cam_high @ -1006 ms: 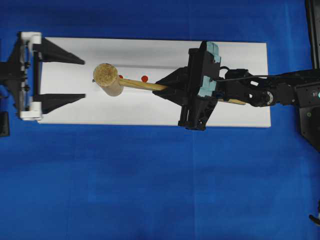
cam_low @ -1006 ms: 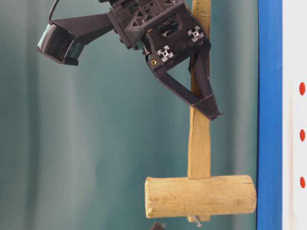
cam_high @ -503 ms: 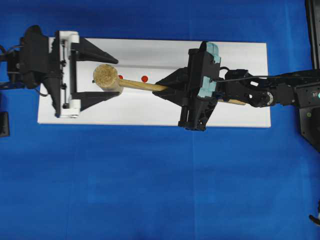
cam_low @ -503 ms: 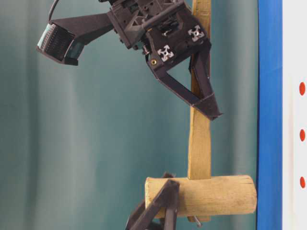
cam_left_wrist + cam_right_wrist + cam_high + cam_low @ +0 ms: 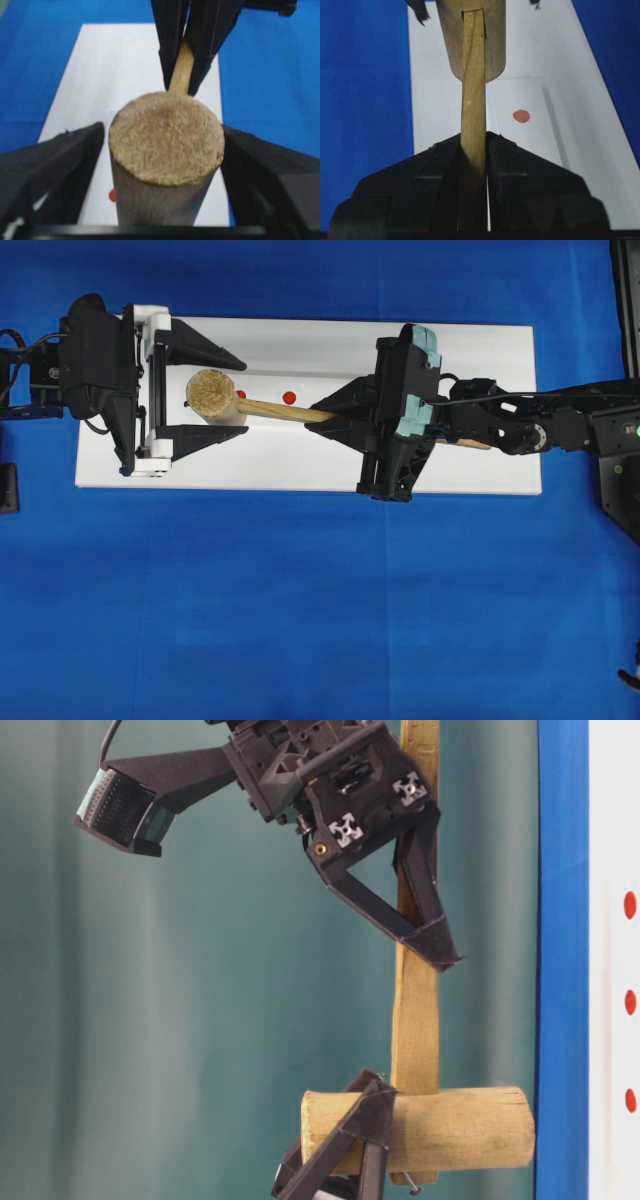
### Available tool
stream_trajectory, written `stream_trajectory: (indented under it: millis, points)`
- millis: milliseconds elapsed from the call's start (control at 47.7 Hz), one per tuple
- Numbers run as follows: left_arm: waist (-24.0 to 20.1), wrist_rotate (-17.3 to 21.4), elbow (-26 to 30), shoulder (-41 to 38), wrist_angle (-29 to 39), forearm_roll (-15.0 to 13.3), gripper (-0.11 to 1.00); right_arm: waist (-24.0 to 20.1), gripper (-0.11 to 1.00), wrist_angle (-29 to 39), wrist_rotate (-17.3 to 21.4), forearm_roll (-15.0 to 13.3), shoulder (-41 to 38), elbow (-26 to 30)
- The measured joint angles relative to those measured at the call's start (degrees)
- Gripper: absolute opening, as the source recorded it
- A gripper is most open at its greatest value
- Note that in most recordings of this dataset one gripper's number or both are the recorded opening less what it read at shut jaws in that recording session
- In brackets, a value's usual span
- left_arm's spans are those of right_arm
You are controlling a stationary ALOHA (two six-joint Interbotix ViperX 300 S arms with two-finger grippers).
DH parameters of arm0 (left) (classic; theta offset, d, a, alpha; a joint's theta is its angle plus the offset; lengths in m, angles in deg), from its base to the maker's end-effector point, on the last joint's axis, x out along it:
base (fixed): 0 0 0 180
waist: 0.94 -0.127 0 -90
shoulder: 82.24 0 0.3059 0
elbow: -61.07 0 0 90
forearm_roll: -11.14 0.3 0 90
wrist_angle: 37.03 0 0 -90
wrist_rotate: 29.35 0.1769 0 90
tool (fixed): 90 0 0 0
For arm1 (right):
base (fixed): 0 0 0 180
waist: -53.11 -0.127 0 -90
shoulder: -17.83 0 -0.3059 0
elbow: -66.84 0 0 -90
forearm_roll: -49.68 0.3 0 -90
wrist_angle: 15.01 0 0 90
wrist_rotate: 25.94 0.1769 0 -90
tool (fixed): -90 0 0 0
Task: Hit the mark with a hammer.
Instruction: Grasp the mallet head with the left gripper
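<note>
The hammer, a tan wooden mallet, hangs above the white board (image 5: 480, 360), its head (image 5: 213, 395) left and its handle (image 5: 285, 410) running right. My right gripper (image 5: 314, 418) is shut on the handle (image 5: 473, 100). My left gripper (image 5: 245, 396) is open and straddles the head (image 5: 166, 135). Its fingers (image 5: 60, 160) stand close on both sides, with a thin white sliver showing on one side. Red marks dot the board: one (image 5: 289, 397) beside the handle, one (image 5: 112, 195) half hidden under the head. Three red marks (image 5: 630, 1002) line up in the table-level view.
The board lies on a blue cloth (image 5: 300, 600). A raised strip (image 5: 552, 125) runs along the board beside the red mark (image 5: 521, 116). The right arm's black base (image 5: 620, 460) stands at the right edge.
My left gripper has come in from the board's left end until its fingers flank the hammer head, and they have narrowed. The right gripper and the hammer have stayed still.
</note>
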Motion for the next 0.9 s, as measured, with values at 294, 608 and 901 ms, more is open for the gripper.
stream_trajectory:
  millis: [294, 608, 901]
  points:
    - [0.0, 1.0, 0.0, 0.0, 0.2, 0.0, 0.46, -0.3, 0.03, 0.0, 0.1, -0.2, 0.0, 0.0]
    - [-0.2, 0.3, 0.0, 0.0, 0.1, 0.0, 0.46, -0.3, 0.03, 0.0, 0.0, -1.1, 0.0, 0.0]
    - [-0.2, 0.1, 0.0, 0.0, 0.2, 0.0, 0.46, -0.3, 0.18, 0.7, 0.0, -1.6, 0.3, 0.0]
